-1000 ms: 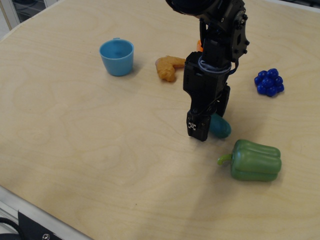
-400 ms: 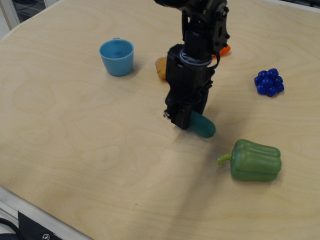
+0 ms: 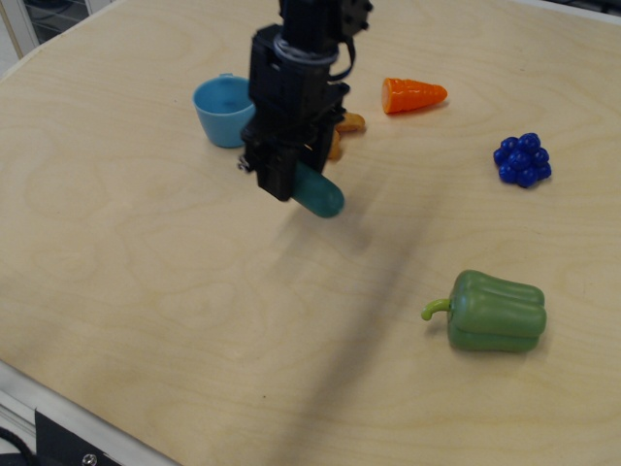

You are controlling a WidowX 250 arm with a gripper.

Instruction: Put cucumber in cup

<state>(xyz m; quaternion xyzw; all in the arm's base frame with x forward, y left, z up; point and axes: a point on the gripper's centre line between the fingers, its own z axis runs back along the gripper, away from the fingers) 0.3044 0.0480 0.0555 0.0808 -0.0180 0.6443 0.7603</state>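
Note:
My black gripper [image 3: 288, 181] is shut on the dark teal cucumber [image 3: 320, 195] and holds it above the table. The cucumber sticks out to the lower right of the fingers. The light blue cup [image 3: 222, 109] stands upright on the table, just left of and behind the gripper, partly hidden by the arm. The cucumber is to the right of the cup and nearer to the camera, not over its opening.
A green bell pepper [image 3: 494, 311] lies at the right front. A blue grape cluster [image 3: 522, 159] is at the far right. An orange carrot [image 3: 412, 94] lies behind, and an orange-brown piece [image 3: 346, 126] shows behind the arm. The table edge runs along the lower left.
The gripper has lifted the cucumber off the table and carried it left and back, from beside the pepper to next to the cup. The carrot has come into view.

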